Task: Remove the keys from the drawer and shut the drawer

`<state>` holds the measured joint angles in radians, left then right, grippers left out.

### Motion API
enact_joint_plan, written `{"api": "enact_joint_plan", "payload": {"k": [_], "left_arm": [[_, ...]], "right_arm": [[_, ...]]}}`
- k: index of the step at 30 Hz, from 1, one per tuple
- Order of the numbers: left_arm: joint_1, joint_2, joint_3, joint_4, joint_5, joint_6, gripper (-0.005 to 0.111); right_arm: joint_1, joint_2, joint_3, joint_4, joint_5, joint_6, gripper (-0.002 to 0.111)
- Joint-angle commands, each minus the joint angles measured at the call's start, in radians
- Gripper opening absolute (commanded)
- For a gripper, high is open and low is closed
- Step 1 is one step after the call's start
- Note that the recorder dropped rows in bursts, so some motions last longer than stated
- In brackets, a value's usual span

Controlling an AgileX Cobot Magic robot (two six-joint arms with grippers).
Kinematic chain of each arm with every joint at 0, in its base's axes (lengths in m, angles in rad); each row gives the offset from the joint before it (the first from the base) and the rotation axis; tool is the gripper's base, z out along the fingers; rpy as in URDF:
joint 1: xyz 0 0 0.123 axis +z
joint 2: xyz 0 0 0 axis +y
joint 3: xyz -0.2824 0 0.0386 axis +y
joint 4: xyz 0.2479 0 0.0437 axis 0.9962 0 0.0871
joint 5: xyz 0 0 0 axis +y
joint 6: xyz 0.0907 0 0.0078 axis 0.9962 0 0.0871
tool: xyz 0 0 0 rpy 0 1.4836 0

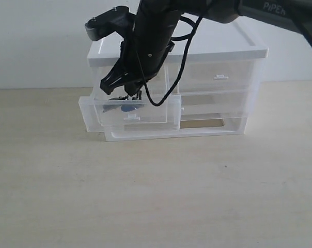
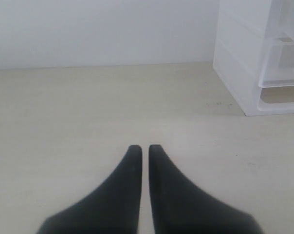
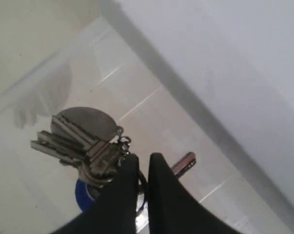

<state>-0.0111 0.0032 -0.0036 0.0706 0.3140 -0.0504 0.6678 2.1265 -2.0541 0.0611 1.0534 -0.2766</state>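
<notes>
The drawer [image 1: 130, 118], the left of the unit's upper pair, is pulled out. My right gripper [image 1: 129, 96] reaches across and down into it. Inside lie the keys [image 1: 126, 107], with the blue fob showing through the translucent front. In the right wrist view the keys [image 3: 79, 137] fan out beside the round grey disc, and the blue fob [image 3: 82, 194] lies under them. My right gripper [image 3: 143, 158] is shut on nothing, just above the key ring. My left gripper [image 2: 145, 148] is shut on nothing, well above the bare table.
The white-topped drawer unit [image 1: 218, 51] stands at the back of the wooden table; its side shows in the left wrist view [image 2: 239, 63]. The right half-width drawer [image 1: 218, 77] is shut. A black cable [image 1: 169, 88] hangs from the right arm across the unit's front.
</notes>
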Motion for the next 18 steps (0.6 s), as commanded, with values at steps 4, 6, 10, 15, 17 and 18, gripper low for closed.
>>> {"api": "enact_joint_plan", "payload": {"k": [4, 6, 10, 15, 17, 18], "left_arm": [[0.002, -0.003, 0.004, -0.002, 0.002, -0.01, 0.004], [0.002, -0.003, 0.004, -0.002, 0.002, -0.01, 0.004], [0.002, -0.003, 0.004, -0.002, 0.002, -0.01, 0.004], [0.002, -0.003, 0.004, -0.002, 0.002, -0.01, 0.004], [0.002, -0.003, 0.004, -0.002, 0.002, -0.01, 0.004], [0.002, -0.003, 0.004, -0.002, 0.002, -0.01, 0.004]], "right_arm": [[0.0, -0.022, -0.09, -0.03, 0.068, -0.009, 0.0], [0.0, -0.037, -0.09, -0.03, 0.079, -0.01, 0.0], [0.0, -0.039, -0.09, -0.02, 0.106, -0.01, 0.002], [0.0, -0.007, -0.09, -0.017, 0.1, -0.002, 0.041], [0.0, 0.009, -0.09, -0.017, 0.102, 0.007, 0.052], [0.0, 0.013, -0.09, -0.019, 0.105, 0.008, 0.051]]}}
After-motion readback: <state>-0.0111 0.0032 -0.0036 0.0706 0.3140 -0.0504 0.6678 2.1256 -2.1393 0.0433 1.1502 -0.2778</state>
